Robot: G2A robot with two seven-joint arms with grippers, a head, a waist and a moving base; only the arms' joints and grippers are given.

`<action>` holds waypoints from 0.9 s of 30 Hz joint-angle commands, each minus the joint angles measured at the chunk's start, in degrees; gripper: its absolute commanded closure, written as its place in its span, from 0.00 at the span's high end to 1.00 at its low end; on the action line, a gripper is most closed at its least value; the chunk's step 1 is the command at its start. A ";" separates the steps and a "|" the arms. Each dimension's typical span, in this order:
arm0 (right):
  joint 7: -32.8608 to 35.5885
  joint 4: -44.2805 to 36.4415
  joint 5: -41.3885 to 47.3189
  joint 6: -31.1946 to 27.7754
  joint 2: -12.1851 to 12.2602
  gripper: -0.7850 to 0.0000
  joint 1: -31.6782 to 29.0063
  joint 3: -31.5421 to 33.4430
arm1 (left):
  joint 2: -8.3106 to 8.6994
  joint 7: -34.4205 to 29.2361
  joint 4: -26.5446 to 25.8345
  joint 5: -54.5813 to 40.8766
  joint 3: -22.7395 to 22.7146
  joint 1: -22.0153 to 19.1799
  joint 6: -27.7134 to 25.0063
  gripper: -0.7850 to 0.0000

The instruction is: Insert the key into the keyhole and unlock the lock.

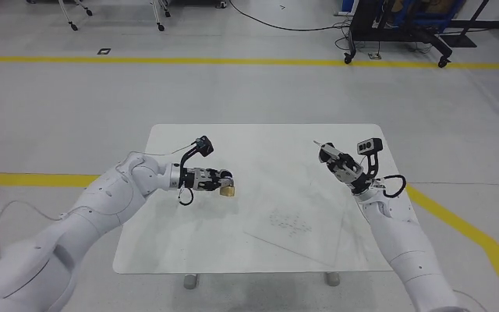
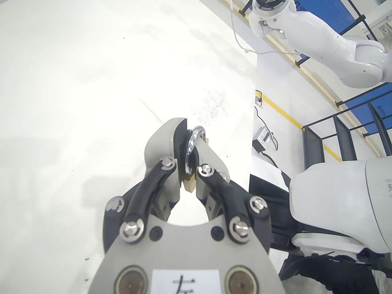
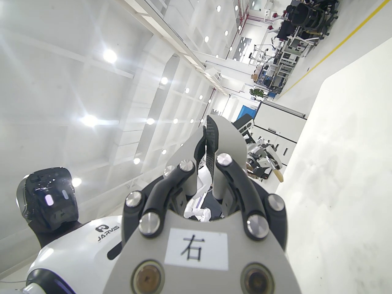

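White tabletop below us: our left pincer pinches the brass lock by its shackle; well apart, our right pincer is pressed on the key.

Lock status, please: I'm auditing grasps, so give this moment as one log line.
left gripper: shut on lock by shackle, over table | right gripper: shut, raised, far from lock | insertion: not done

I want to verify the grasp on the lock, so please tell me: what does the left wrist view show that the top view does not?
Left wrist view: the silver shackle pinched between the fingers. Top view: the whole table outline, with the lock held over its left half. Both: the left gripper shut on the brass lock.
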 commanded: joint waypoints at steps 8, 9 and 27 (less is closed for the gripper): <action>0.05 -0.41 0.99 -0.01 -0.07 0.00 -0.04 0.16 | -1.55 -1.49 1.15 1.75 -0.12 -0.55 0.00 0.00; 0.05 -0.41 0.99 -0.01 -0.07 0.00 -0.04 0.16 | -1.55 -1.49 1.15 1.75 -0.12 -0.55 0.00 0.00; -11.61 1.74 0.48 2.55 -2.49 0.00 0.55 -5.89 | -5.17 -32.15 7.92 -60.46 -8.28 5.12 20.71 0.00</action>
